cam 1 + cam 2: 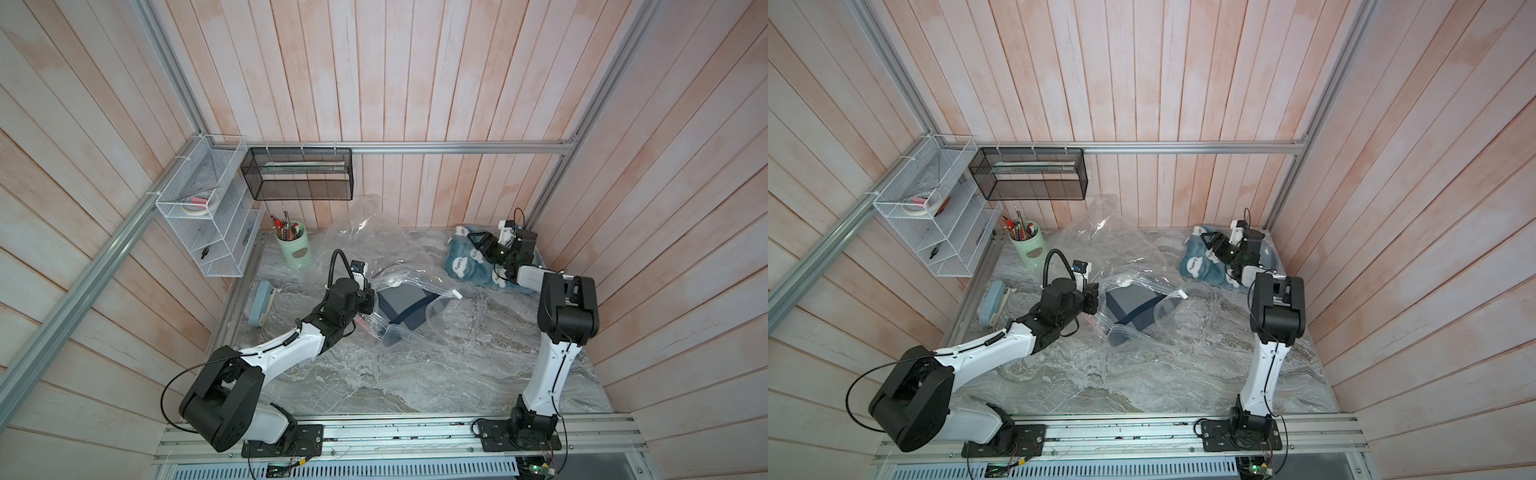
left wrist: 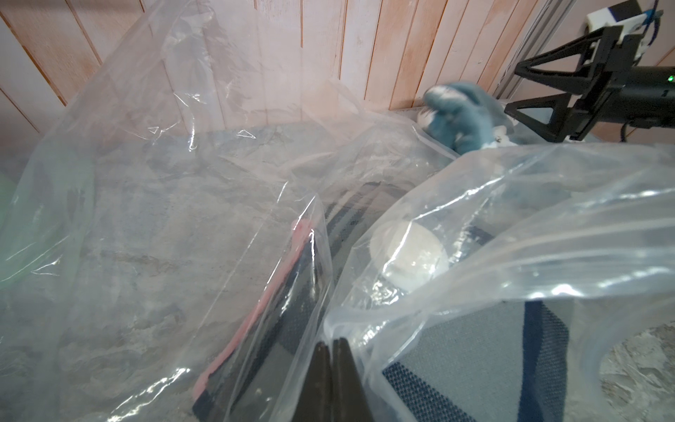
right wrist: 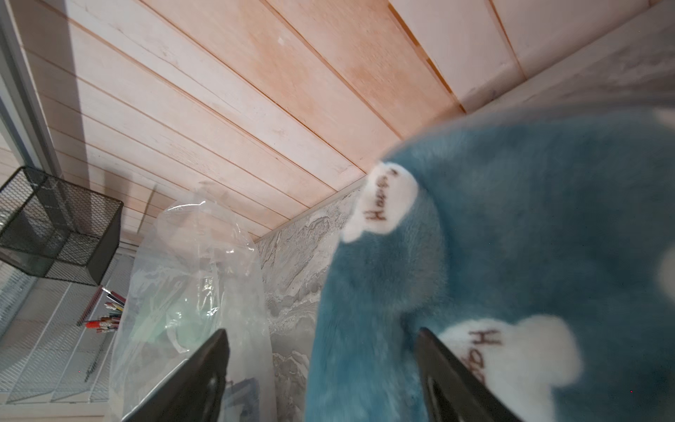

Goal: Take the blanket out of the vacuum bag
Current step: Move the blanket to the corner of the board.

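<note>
The blanket (image 1: 459, 262) (image 1: 1196, 264), blue plush with white clouds, lies in a heap at the back right, outside the bag. My right gripper (image 1: 478, 243) (image 3: 321, 330) hangs just over it with its jaws wide open and nothing pinched; the blanket (image 3: 511, 255) fills about the right half of the right wrist view. The vacuum bag (image 1: 374, 241) (image 1: 1108, 237) sprawls crinkled across the middle. Its white slider clip (image 1: 457, 294) and round valve (image 2: 409, 255) show. A folded grey and navy cloth (image 1: 405, 307) lies inside it. My left gripper (image 1: 370, 301) (image 2: 333, 341) is shut on a fold of the bag's plastic.
A green cup of pens (image 1: 293, 245) stands at the back left, partly behind the bag. A white wire rack (image 1: 208, 216) and a black mesh basket (image 1: 299, 174) hang on the walls. A blue-grey stapler (image 1: 261, 307) lies by the left edge. Wooden walls close three sides.
</note>
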Tool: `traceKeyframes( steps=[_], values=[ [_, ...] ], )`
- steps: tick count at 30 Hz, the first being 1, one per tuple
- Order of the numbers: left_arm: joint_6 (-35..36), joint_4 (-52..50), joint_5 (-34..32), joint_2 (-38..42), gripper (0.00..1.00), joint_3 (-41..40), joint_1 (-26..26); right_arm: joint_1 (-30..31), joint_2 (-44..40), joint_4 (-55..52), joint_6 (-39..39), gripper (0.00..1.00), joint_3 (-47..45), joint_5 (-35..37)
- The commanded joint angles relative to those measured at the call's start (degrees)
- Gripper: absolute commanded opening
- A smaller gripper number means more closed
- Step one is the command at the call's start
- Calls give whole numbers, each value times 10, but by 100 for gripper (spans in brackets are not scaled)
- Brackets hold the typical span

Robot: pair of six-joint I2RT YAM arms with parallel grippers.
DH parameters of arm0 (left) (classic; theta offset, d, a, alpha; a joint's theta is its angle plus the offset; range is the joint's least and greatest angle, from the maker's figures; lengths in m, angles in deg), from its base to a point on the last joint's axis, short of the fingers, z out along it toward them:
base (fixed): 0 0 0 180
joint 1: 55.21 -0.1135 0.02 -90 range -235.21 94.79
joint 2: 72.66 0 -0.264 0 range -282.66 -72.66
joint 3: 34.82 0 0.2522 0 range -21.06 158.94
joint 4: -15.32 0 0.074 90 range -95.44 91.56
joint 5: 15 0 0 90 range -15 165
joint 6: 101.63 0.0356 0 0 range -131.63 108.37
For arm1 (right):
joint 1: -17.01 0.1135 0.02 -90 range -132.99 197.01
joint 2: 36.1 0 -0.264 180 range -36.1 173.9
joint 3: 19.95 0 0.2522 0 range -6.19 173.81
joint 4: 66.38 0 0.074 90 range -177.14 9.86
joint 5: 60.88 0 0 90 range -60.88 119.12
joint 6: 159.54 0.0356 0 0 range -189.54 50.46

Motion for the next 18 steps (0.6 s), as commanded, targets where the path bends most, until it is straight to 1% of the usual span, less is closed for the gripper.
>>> traceKeyframes(
  steps=[1,5,7,9,10,12,14,18],
  values=[
    [7,-2,-11,7,0,23,-6,-8,-62,39,-10,89,-25,7],
    [6,0,-6,4,0,24,-6,-32,-119,5,-5,92,-58,32],
    [5,3,-5,1,0,23,-6,-48,-135,-52,-15,96,-66,62],
    [3,7,-3,-1,0,21,-6,-63,-137,-124,-33,96,-66,95],
    [3,7,-1,-2,0,21,-6,-71,-133,-141,-37,96,-71,99],
    [3,6,1,-4,0,24,-6,-92,-125,-138,-27,96,-101,85],
    [3,6,1,-4,0,26,-6,-111,-117,-105,-6,96,-139,63],
    [-1,-1,3,0,0,36,-6,-127,-91,-57,14,96,-183,37]
  ],
)
